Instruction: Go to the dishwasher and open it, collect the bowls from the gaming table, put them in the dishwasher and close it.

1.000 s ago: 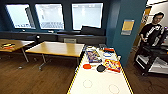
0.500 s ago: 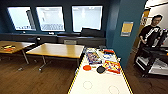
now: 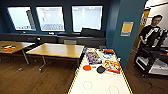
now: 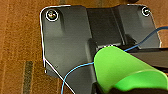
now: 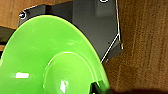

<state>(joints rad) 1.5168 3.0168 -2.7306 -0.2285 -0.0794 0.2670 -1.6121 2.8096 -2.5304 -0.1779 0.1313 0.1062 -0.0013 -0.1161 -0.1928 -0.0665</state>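
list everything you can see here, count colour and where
gaming table: one, white top, yellow edge, ahead of the robot
discs: two, one red, one black, on the gaming table
game boxes: several, colourful, far end of the gaming table
wooden tables: two, tan, left of the gaming table
windows: three, far wall
person: one, dark top, right doorway
bowls: bright green, one large in each wrist view, wood floor below
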